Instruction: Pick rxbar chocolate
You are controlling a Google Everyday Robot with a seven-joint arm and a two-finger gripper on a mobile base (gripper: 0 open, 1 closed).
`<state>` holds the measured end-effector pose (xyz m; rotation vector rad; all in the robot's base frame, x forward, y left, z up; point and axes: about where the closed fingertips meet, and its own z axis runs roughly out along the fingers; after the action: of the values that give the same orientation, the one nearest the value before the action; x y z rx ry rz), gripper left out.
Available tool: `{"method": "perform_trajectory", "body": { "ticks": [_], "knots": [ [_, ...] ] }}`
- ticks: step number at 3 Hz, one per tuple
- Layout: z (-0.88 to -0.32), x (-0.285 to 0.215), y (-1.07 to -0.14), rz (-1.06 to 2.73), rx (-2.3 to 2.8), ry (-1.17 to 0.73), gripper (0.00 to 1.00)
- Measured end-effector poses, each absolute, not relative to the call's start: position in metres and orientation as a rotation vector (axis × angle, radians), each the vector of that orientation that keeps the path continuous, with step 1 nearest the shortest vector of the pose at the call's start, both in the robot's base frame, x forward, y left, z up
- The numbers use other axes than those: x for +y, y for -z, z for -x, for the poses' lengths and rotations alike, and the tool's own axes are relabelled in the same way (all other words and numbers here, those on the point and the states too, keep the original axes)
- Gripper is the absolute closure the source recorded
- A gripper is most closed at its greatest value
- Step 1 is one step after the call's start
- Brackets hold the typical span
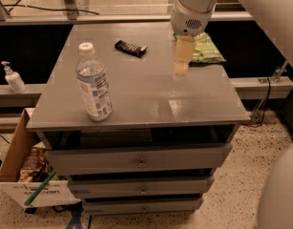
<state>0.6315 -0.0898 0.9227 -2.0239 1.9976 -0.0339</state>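
Observation:
The rxbar chocolate [130, 48] is a small flat black bar with pale lettering, lying toward the back of the grey cabinet top [136, 94], left of centre. My gripper [182, 65] hangs from the white arm above the cabinet top, to the right of the bar and a little nearer the front, apart from it. It holds nothing that I can see.
A clear water bottle [93, 83] with a white cap stands upright at the front left. A green chip bag [203, 47] lies at the back right, partly behind the gripper. A cardboard box [26, 168] sits on the floor at left, and a pump bottle [12, 78] on the ledge.

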Motion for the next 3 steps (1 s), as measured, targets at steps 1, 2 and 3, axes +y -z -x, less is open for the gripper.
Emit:
{"method": "perform_trajectory", "body": {
  "ticks": [1, 2, 3],
  "knots": [
    [-0.661, -0.070, -0.915, 2.020, 2.004, 0.004, 0.00],
    [-0.689, -0.052, -0.913, 2.001, 2.010, -0.025, 0.00],
    [-0.710, -0.035, -0.910, 1.989, 2.014, -0.051, 0.00]
  ]
}}
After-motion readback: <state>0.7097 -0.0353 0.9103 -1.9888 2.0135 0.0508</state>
